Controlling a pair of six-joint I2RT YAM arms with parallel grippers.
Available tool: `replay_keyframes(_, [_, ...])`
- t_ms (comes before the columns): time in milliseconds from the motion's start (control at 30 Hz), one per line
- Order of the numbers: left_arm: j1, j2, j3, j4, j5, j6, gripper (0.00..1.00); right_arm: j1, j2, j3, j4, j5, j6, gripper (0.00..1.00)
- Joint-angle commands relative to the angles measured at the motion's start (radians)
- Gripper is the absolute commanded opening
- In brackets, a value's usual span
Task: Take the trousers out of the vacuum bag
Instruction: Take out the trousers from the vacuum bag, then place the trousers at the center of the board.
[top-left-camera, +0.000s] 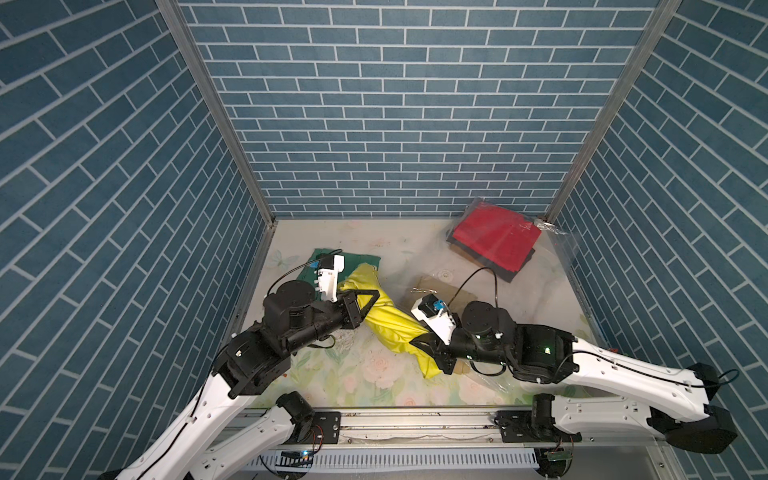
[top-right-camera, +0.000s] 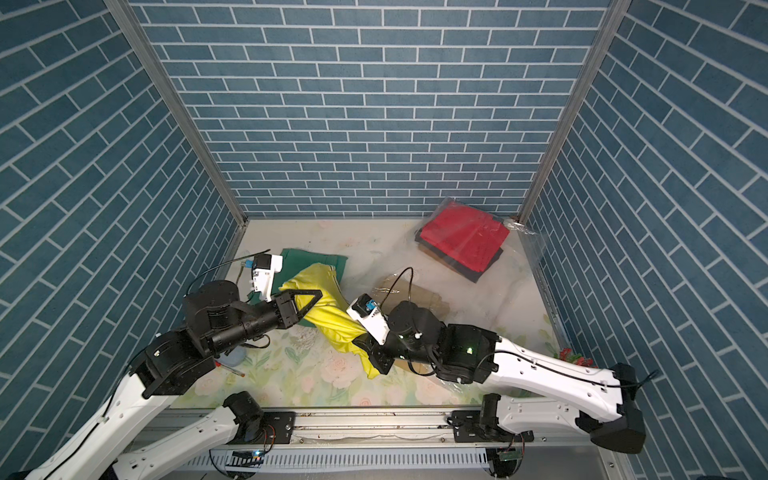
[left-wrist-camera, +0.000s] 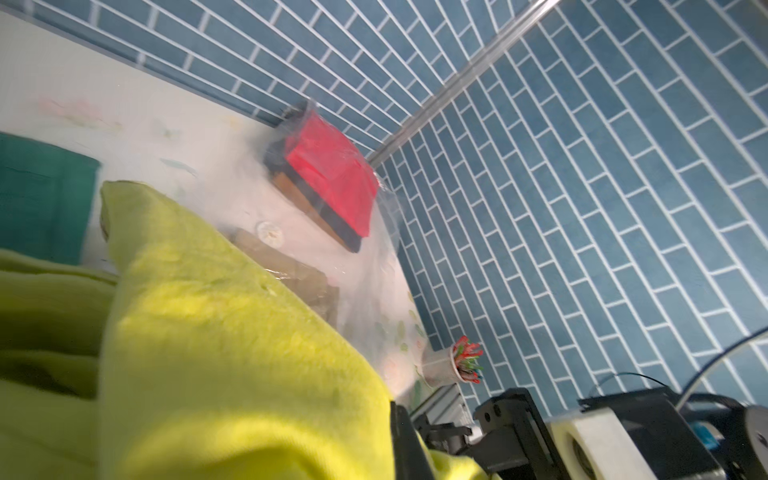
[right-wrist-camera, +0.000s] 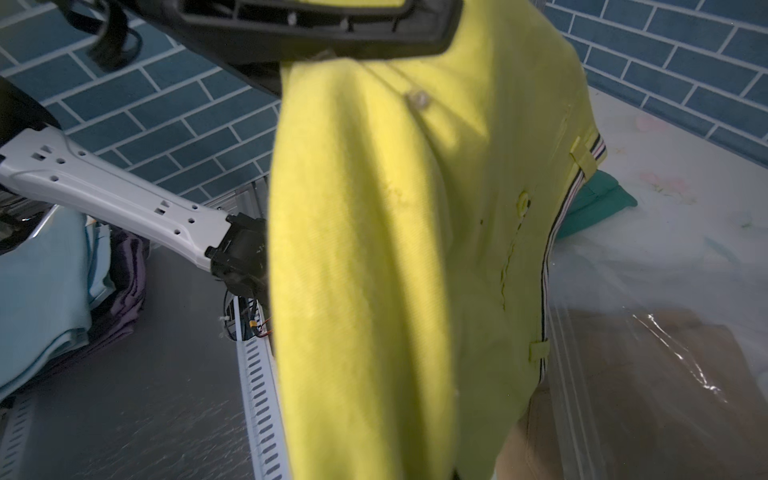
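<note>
You have the yellow trousers (top-left-camera: 388, 328) strung between both arms above the bench (top-left-camera: 365, 245), clear of the vacuum bag (top-left-camera: 552, 266): the left gripper (top-left-camera: 368, 305) has its fingers pinched together on one end of the cloth, and the right gripper (top-left-camera: 422, 347) has its fingers clamped on the other end, nearer the front rail. The green trousers (top-left-camera: 353, 259) already lie flat on the bench behind the left arm, so that looks like your stack; the yellow pair should go beside or on top of it. Carry both ends over together and keep the cloth lightly taut, because the free tail hanging below the right gripper could drag on the bag's mouth and pull the plastic along. Lower the far end first, let the cloth settle, then release each side only once it rests on the bench. Watch the waistband with its striped edge in the right wrist view (right-wrist-camera: 548, 266); keep it from twisting if you want a tidy lay. Still inside the bag are the red trousers (top-left-camera: 494, 239) on top of darker pairs in the far corner, and a brown pair (top-left-camera: 440, 291) nearer the right arm, so leave room for them.
</note>
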Motion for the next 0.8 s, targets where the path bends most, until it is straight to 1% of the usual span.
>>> replay_keyframes(0, [0.015, 0.005, 0.101, -0.029, -0.182, 0.083, 0.0, -0.014, 0.046, 0.07, 0.124, 0.036, -0.057, 0.0])
replay_keyframes(167, [0.017, 0.045, 0.163, -0.051, -0.281, 0.149, 0.0, -0.07, 0.145, 0.124, 0.172, 0.089, -0.093, 0.0])
replay_keyframes(267, [0.017, 0.069, 0.167, -0.006, -0.297, 0.212, 0.0, -0.109, 0.195, 0.169, 0.185, 0.102, -0.117, 0.0])
replay_keyframes(333, [0.021, 0.108, 0.181, 0.005, -0.312, 0.261, 0.0, -0.134, 0.234, 0.209, 0.189, 0.112, -0.141, 0.0])
replay_keyframes(467, [0.059, 0.196, 0.209, 0.034, -0.321, 0.321, 0.0, -0.169, 0.321, 0.308, 0.176, 0.143, -0.187, 0.0])
replay_keyframes(533, [0.121, 0.232, 0.202, 0.074, -0.272, 0.341, 0.0, -0.179, 0.367, 0.356, 0.171, 0.176, -0.213, 0.0])
replay_keyframes(767, [0.416, 0.332, 0.163, 0.246, 0.037, 0.36, 0.0, -0.219, 0.518, 0.532, 0.147, 0.251, -0.294, 0.0])
